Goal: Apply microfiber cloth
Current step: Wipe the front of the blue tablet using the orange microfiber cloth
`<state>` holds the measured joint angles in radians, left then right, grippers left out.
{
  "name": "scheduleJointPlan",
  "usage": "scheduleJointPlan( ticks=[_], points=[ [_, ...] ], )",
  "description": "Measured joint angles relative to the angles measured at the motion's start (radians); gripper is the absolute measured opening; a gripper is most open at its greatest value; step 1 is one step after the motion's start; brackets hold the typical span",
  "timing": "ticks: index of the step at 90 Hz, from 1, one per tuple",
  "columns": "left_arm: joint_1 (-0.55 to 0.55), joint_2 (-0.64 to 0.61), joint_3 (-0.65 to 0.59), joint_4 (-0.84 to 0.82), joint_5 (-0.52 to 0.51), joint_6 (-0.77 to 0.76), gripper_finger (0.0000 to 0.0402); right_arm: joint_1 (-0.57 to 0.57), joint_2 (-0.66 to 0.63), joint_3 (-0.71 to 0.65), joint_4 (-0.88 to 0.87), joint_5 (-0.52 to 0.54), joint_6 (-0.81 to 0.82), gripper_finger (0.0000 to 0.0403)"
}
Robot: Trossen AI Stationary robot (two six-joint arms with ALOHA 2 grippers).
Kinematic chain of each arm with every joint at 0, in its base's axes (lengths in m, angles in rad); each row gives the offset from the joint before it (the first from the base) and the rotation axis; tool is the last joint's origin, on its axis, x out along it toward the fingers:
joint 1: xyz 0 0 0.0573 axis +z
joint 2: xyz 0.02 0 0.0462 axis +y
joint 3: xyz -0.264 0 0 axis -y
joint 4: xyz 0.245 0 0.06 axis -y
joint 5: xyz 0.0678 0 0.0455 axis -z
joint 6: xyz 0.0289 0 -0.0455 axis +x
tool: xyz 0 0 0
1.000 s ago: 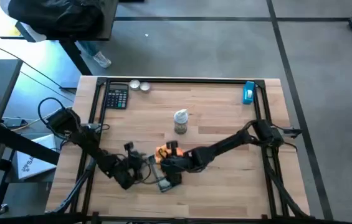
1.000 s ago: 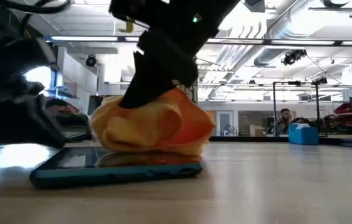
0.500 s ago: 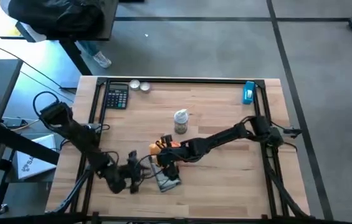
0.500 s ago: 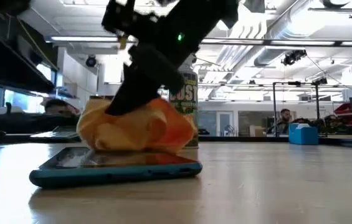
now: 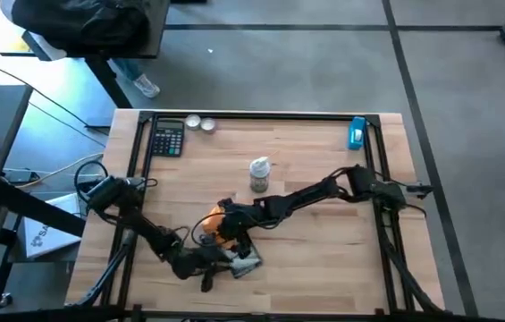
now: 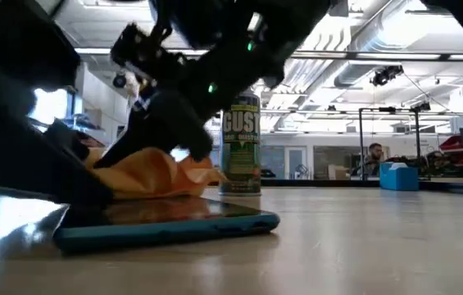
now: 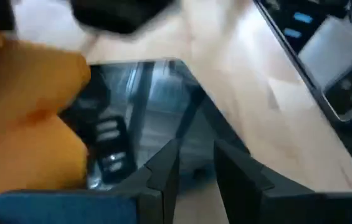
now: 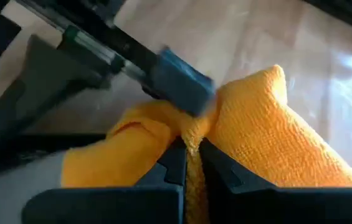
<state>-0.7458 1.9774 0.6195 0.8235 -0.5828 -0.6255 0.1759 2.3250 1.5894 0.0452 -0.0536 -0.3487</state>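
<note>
Both arms crowd the device (image 6: 165,225), hiding most of it from above. Right gripper (image 8: 191,163) pinches the microfiber cloth (image 8: 269,140); only the left wrist view shows the left gripper (image 7: 195,163) nearly closed, holding nothing.

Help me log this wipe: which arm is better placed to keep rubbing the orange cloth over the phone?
Right. The right gripper is shut on the microfiber cloth, which lies on the phone. The left gripper is at the phone's edge, apparently steadying it, with no cloth in it.
</note>
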Motion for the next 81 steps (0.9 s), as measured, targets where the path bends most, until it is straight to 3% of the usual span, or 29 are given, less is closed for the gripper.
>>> scheduleJointPlan(
  ticks=[11,26,51,64,81],
  points=[
    [0.005,-0.004,0.002,-0.052,-0.003,-0.031,0.0080,-0.015,0.013,0.005,-0.026,-0.008,0.029,0.0000],
    [0.009,-0.027,0.001,-0.091,0.026,-0.027,0.0080,-0.023,-0.041,0.006,-0.267,0.090,0.025,0.0000],
    [0.003,-0.176,0.002,-0.417,0.091,-0.080,0.0080,-0.023,-0.127,-0.003,-0.560,0.163,0.059,0.0000],
    [0.003,-0.259,-0.002,-0.549,0.102,-0.077,0.0080,-0.011,-0.143,-0.004,-0.534,0.173,0.085,0.0000],
    [0.004,-0.313,-0.004,-0.620,0.086,-0.063,0.0080,0.011,-0.115,-0.004,-0.287,0.140,0.067,0.0000]
  ],
)
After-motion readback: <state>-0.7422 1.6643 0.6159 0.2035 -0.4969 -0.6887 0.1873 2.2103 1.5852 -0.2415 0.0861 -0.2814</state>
